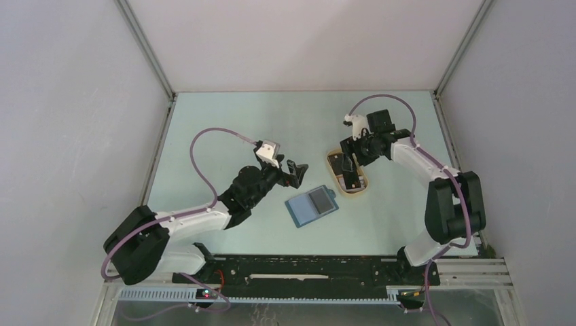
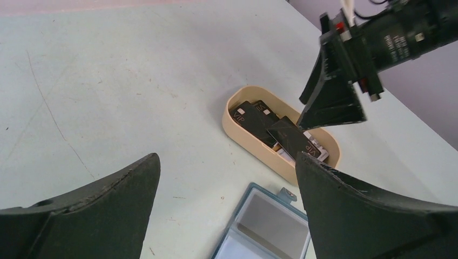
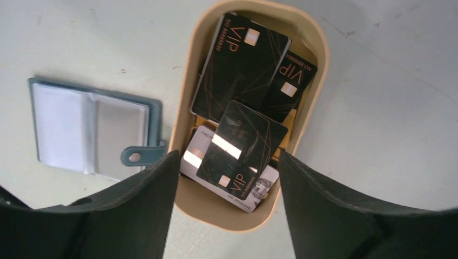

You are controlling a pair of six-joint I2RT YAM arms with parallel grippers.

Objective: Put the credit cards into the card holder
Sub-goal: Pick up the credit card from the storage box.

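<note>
From above, the wallet [image 1: 311, 205] lies open and flat on the table [image 1: 224, 129], between the two arms. The left gripper [image 1: 295, 171] hangs just up and left of it, jaws apart, with nothing between them. The beige tray [image 1: 367, 185] sits just right of the wallet, and the right gripper [image 1: 349, 168] is right over the tray. From here I can't make out how its jaws stand.

Through the left wrist camera, the left gripper [image 2: 227, 162] has its fingers spread wide over bare table. The wallet [image 2: 264, 226] is low in the gap between them, near the right finger. The tray [image 2: 253, 141] lies beyond, holding dark cards [image 2: 251, 117]. The right gripper [image 2: 327, 105] points down into its far end, its tip at a tilted black card; I can't tell if they touch.

Through the right wrist camera, the right gripper [image 3: 227, 156] has its jaws apart and clamps nothing. The tray [image 3: 320, 81] runs straight up the gap, full of overlapping cards [image 3: 243, 59]. These are mostly black with VIP lettering, and a whitish one sits underneath. The top card [image 3: 246, 143] lies skewed between the fingers, clear of both. The wallet [image 3: 89, 129] is outside the left finger, its snap tab [image 3: 135, 156] against the tray's wall.
</note>
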